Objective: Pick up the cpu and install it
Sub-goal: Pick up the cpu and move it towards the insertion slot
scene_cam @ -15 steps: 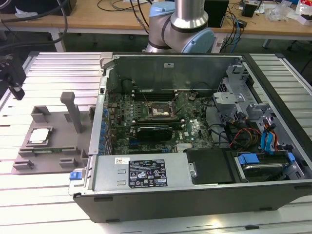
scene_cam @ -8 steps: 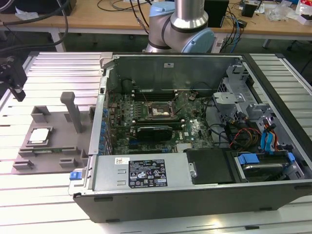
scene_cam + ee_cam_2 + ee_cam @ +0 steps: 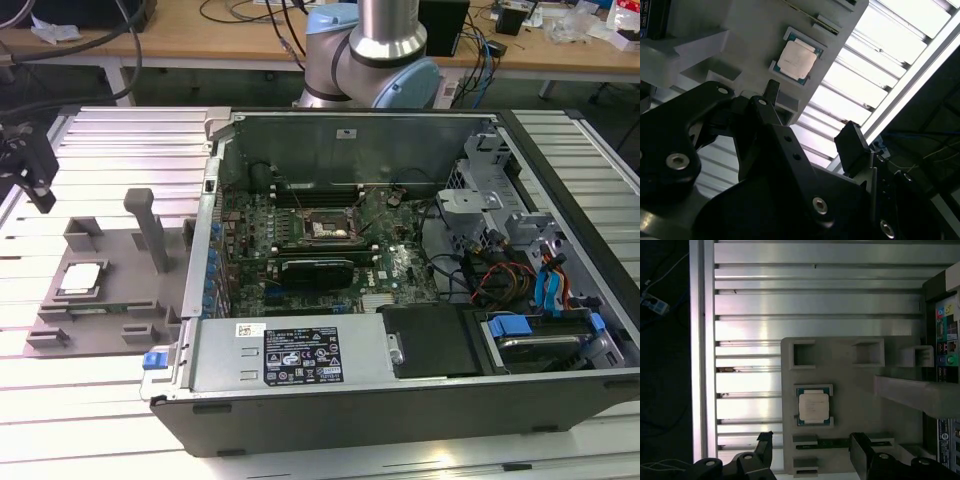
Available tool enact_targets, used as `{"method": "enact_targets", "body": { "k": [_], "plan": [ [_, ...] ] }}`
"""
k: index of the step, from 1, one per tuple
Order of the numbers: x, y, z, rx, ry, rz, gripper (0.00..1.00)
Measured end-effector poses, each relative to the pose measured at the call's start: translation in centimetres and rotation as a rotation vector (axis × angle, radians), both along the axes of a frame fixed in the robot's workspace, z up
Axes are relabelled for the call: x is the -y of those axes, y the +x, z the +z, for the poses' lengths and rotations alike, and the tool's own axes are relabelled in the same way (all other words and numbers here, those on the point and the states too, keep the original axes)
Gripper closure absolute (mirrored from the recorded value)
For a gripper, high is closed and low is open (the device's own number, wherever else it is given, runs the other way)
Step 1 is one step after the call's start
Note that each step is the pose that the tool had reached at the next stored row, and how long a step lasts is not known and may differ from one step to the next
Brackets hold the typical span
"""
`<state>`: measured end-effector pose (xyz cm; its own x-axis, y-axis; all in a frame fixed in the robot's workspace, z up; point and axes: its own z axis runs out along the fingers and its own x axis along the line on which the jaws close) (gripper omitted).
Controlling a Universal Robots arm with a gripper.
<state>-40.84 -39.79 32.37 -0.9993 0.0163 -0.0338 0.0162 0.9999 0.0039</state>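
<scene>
Your gripper (image 3: 812, 449) hangs with its jaws spread wide and nothing between them. In the first wrist view you can count two black fingers (image 3: 860, 450), and neither touches anything. In the exterior view the gripper sits at the exterior view's left edge, a little above mid-height. It is partly cut by the frame, so its height over the table (image 3: 110, 140) is hard to judge, but it seems clear of everything.

You have one cpu (image 3: 813, 407). It lies flat, silver top up, in a shallow pocket of the one grey holder (image 3: 855, 385), at the exterior view's lower left, below and just right of the gripper. The chip is square, so it has no long axis to speak of, and its edges run parallel to the holder's edges. One upright post (image 3: 150, 225) rises from the holder beside it.

Toward the exterior view's right stands one open computer case (image 3: 300, 380). On its board at the frame's centre are one black-framed socket (image 3: 327, 228) and one long black expansion card (image 3: 315, 268) just below it.
</scene>
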Motion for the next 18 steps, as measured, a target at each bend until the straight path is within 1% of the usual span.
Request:
{"method": "enact_targets", "body": {
  "k": [18],
  "plan": [
    [0.00, 0.00, -1.44, 0.0000, 0.0000, 0.000, 0.28]
  ]
}}
